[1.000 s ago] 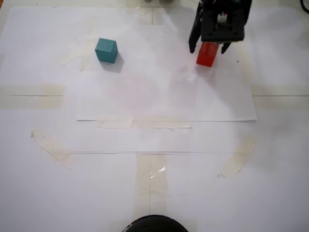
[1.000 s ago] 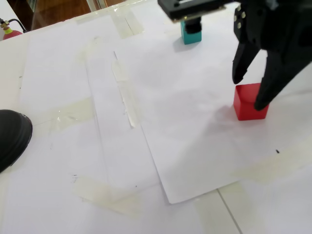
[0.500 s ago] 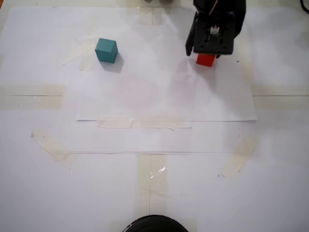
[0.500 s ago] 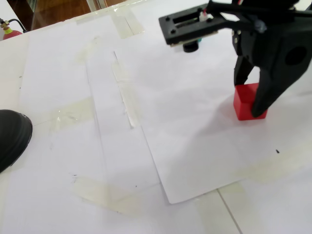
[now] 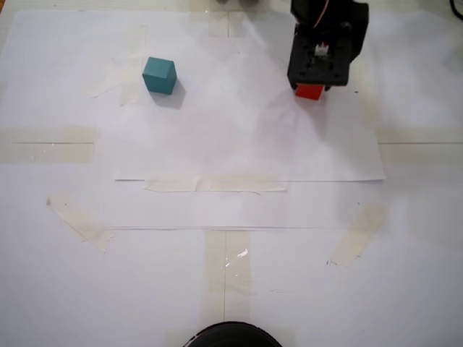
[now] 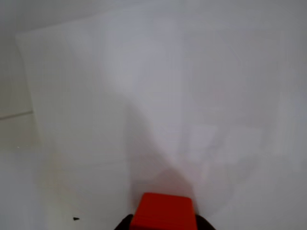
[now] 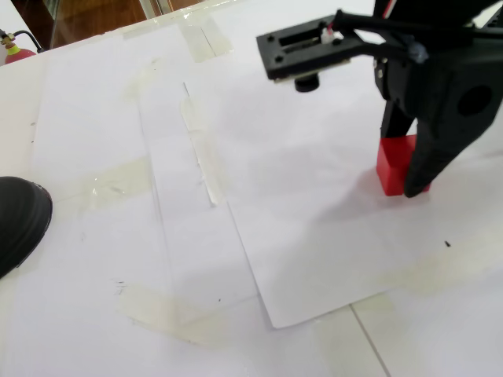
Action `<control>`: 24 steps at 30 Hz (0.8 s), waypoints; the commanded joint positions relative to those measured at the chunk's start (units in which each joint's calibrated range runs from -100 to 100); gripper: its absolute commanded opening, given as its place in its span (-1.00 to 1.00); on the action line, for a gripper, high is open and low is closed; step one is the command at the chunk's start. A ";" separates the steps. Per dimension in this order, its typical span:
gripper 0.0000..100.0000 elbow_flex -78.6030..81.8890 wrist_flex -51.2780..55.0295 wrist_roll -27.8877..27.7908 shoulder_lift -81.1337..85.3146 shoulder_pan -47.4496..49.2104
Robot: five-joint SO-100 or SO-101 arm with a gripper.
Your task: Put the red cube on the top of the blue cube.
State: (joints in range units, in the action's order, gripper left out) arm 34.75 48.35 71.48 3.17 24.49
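Fixed view from above: the claw (image 5: 312, 88) stands low over the red cube (image 5: 309, 91), of which only the near edge shows beneath the black housing. The blue cube (image 5: 159, 75) sits well apart from the red cube, toward the left of this view, on the taped paper sheet (image 5: 246, 144) covering the desk (image 5: 72, 289). Nothing rests on the blue cube, so stacking is not yet done.

Wrist view: the red cube (image 6: 163, 211) fills the bottom edge, close under the camera; the dark fingertips are visible on either side of it.

Fixed view from the side: the claw (image 7: 405, 169) straddles the red cube (image 7: 393, 165), one dark finger (image 7: 424, 169) down each side. The cube appears to rest on the paper. Whether the fingers already press its faces cannot be told. Judged progress: approach complete, grasp in hand; lifting, carrying and placing remain.
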 commanded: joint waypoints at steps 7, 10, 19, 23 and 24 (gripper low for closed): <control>-0.71 0.88 -0.37 0.83 0.18 0.34; -0.72 0.79 0.77 -0.05 0.95 -0.34; -0.75 -4.47 12.76 -3.57 3.96 -3.67; -0.78 -8.56 19.77 -5.18 5.07 -5.87; -0.78 -9.65 21.32 -5.81 5.33 -6.62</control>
State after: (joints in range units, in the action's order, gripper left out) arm 32.58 62.34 67.81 3.25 20.61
